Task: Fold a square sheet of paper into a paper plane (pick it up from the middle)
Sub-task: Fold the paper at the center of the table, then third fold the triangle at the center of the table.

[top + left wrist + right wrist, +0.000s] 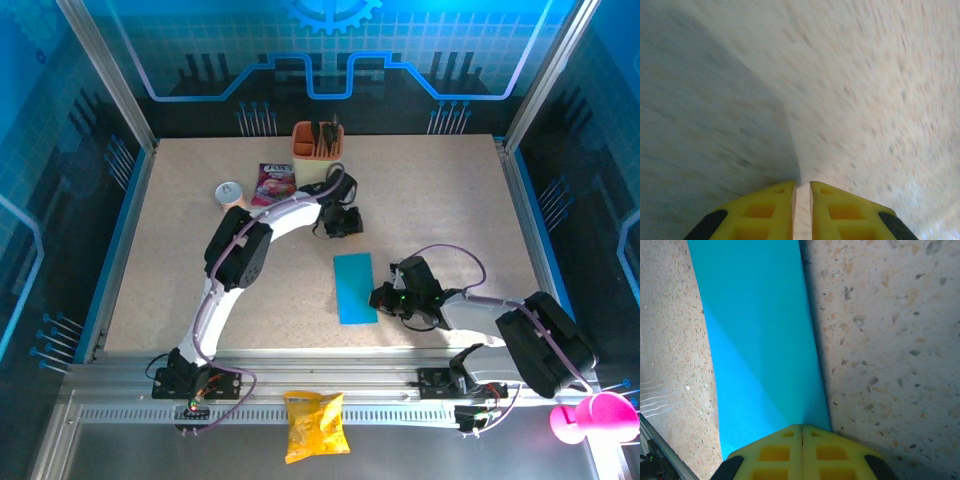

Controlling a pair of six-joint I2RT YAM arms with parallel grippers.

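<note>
The square sheet of paper (355, 288) lies flat on the table as a narrow bright-blue strip, front of centre. My right gripper (383, 297) is at the strip's lower right edge. In the right wrist view its yellow fingers are shut tight, and the right gripper (802, 426) rests its tips over the near end of the paper (760, 330), with nothing visibly held. My left gripper (340, 222) hangs behind the strip, apart from it. In the blurred left wrist view the left gripper (802, 184) points at bare tabletop, its fingers together except for a thin slit.
At the back stand an orange holder (318, 150), a pink-purple packet (272, 183) and a beige cup (230, 193). A yellow snack bag (315, 425) lies on the rail in front of the table. A pink object (590, 417) sits at the front right corner.
</note>
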